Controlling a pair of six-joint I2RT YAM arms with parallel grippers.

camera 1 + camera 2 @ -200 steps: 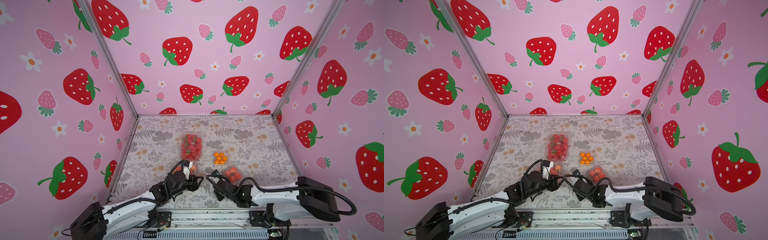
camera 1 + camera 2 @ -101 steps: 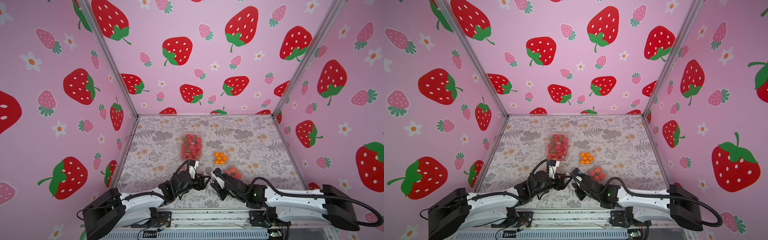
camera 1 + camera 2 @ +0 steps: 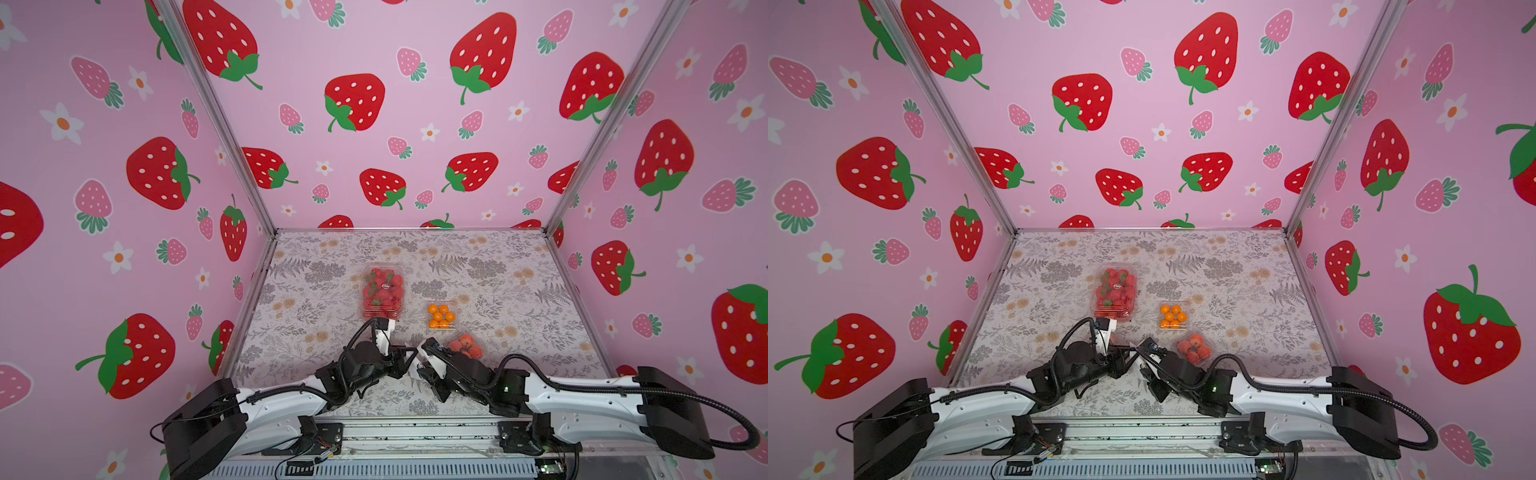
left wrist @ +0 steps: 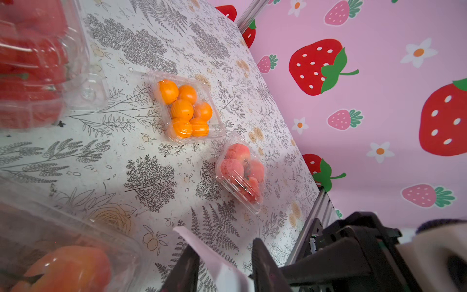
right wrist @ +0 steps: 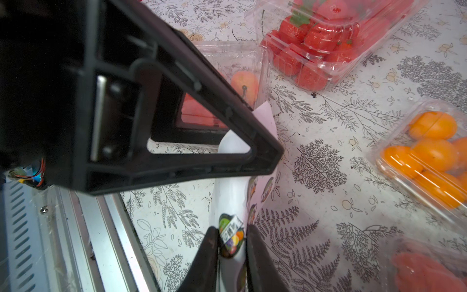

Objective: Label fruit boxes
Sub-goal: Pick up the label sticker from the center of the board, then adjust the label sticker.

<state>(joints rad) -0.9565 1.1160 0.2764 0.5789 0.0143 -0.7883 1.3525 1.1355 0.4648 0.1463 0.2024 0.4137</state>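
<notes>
Your right jaws clench the sticker sheet (image 5: 228,194), probably steadying it for peeling; left jaws straddle its free end, unclosed. Fruit boxes (image 3: 382,291) wait nearby on the desk (image 3: 478,257).

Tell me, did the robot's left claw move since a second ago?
Yes. The left gripper has slid to the right, closer to the right gripper, while the strawberry box stayed put.

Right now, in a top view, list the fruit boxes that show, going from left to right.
Strawberry box → orange box → peach box.
</notes>
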